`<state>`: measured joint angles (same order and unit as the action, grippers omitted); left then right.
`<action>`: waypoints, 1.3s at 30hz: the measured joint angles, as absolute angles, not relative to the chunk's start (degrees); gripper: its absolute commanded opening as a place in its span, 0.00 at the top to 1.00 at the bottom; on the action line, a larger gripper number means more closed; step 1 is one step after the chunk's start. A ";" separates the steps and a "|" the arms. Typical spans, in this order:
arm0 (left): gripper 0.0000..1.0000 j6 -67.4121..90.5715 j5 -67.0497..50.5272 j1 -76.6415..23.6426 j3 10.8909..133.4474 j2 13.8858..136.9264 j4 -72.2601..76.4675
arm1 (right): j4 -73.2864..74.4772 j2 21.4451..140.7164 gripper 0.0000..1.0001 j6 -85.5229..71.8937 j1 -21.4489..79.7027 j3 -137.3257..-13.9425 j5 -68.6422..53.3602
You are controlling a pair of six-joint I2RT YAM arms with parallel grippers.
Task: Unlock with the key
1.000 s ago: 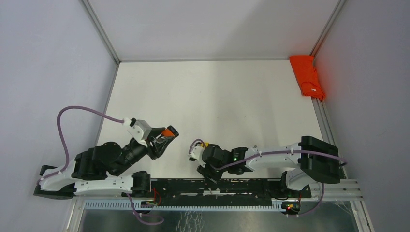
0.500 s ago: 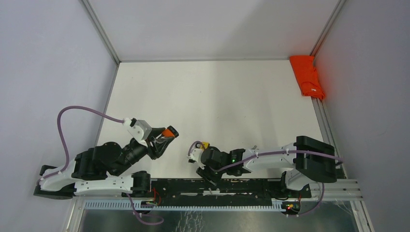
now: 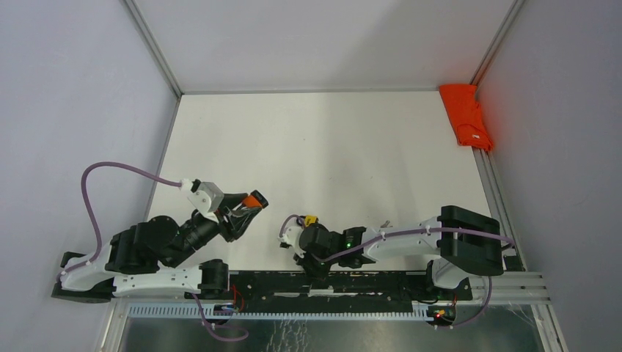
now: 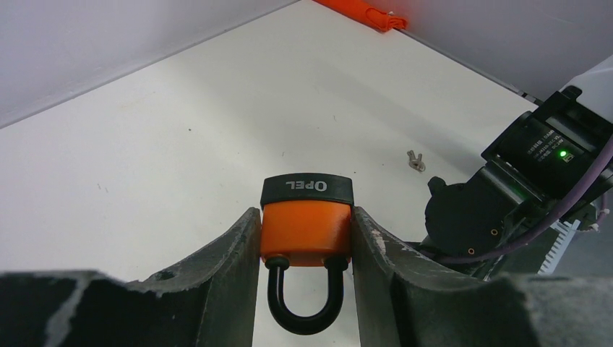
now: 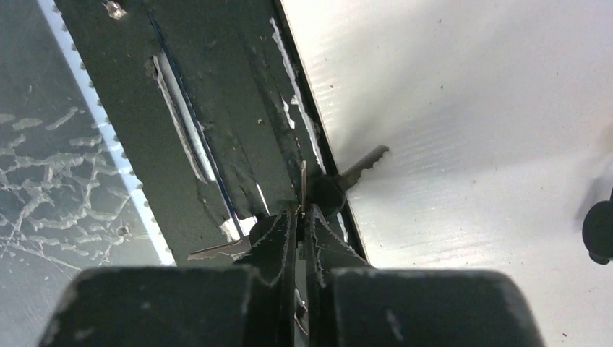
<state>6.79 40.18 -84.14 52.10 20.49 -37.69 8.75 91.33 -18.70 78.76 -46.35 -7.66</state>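
We count one padlock (image 4: 306,230) and it's up off the table (image 3: 330,139), clamped by its sides in the left gripper (image 4: 306,217). It has a smooth orange block for a body, a black cap with raised lettering, and one glossy black U-shaped shackle pointing back toward the wrist. The two dark fingers (image 4: 224,253) are scuffed and chipped along their edges.

There's a bunch of keys, down at the table's near edge where the white top meets the black rail (image 5: 217,108). One key's dull metal blade is saw-toothed and lies out over the white surface. Its dark, rounded head sits right at the tips of the right gripper (image 5: 302,214). Those two fingers are squeezed almost together, pinching a thin metal edge that stands up between them at the key's head.

Elsewhere we see one small silvery fastener (image 4: 414,160) lying on the matte white top. One crumpled orange cloth (image 3: 464,116) sits in the far right corner. Two purple cables show, one looping over each arm. The rail is worn, streaked with pale scratches.
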 measured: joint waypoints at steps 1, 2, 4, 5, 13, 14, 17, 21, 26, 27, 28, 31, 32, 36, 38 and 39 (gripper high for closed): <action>0.98 6.79 40.18 -84.14 52.10 20.25 -37.71 | 8.47 91.31 1.00 -18.94 78.72 -46.85 -7.64; 0.98 6.79 40.18 -84.14 52.10 20.05 -37.71 | 8.49 91.37 1.00 -19.03 78.76 -47.05 -7.51; 0.98 6.81 40.18 -84.14 52.10 19.88 -37.76 | 8.47 91.57 1.00 -19.11 78.87 -47.11 -7.42; 0.98 6.81 40.21 -84.14 52.10 19.84 -37.80 | 8.62 91.59 1.00 -19.09 78.94 -47.22 -7.33; 0.98 7.84 40.18 -84.14 52.10 19.84 -38.39 | 11.77 91.55 1.00 -19.03 79.13 -47.68 -3.01; 0.98 7.92 40.18 -84.14 52.10 19.84 -38.52 | 12.05 91.37 1.00 -18.83 79.13 -47.75 -2.22; 0.98 8.12 40.18 -84.14 52.10 19.84 -38.85 | 14.24 90.54 0.93 -18.28 79.13 -47.77 -0.19; 0.98 8.19 40.16 -84.14 52.10 19.84 -38.92 | 16.43 90.41 0.72 -17.74 79.13 -47.77 0.30; 0.98 8.32 39.97 -84.14 52.07 19.84 -38.92 | 16.32 89.52 0.66 -18.81 79.13 -47.31 0.03; 0.98 8.34 39.94 -84.14 52.07 19.84 -38.92 | 16.29 89.01 0.65 -19.11 79.13 -47.05 0.05; 0.98 8.34 39.92 -84.14 52.07 19.84 -38.92 | 16.25 88.44 0.66 -19.40 79.13 -46.78 0.05; 0.98 8.43 39.92 -84.14 52.07 19.86 -38.92 | 15.00 85.69 0.68 -20.23 79.13 -45.30 -0.51; 0.98 8.49 39.90 -84.14 52.07 19.86 -38.89 | 14.68 84.99 0.68 -20.43 79.13 -45.01 -1.19; 0.98 9.02 39.79 -84.14 52.07 19.90 -38.92 | 13.34 84.49 0.64 -21.32 79.13 -44.95 -4.29; 0.98 9.15 39.51 -84.14 52.07 19.90 -38.89 | 13.13 84.55 0.62 -21.71 79.13 -44.93 -5.61; 0.98 9.15 39.31 -84.14 52.07 19.90 -38.89 | 12.91 84.75 0.62 -21.78 79.13 -44.93 -5.89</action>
<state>9.15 39.31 -84.14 52.07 19.90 -38.89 12.91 84.75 -21.78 79.13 -44.93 -5.89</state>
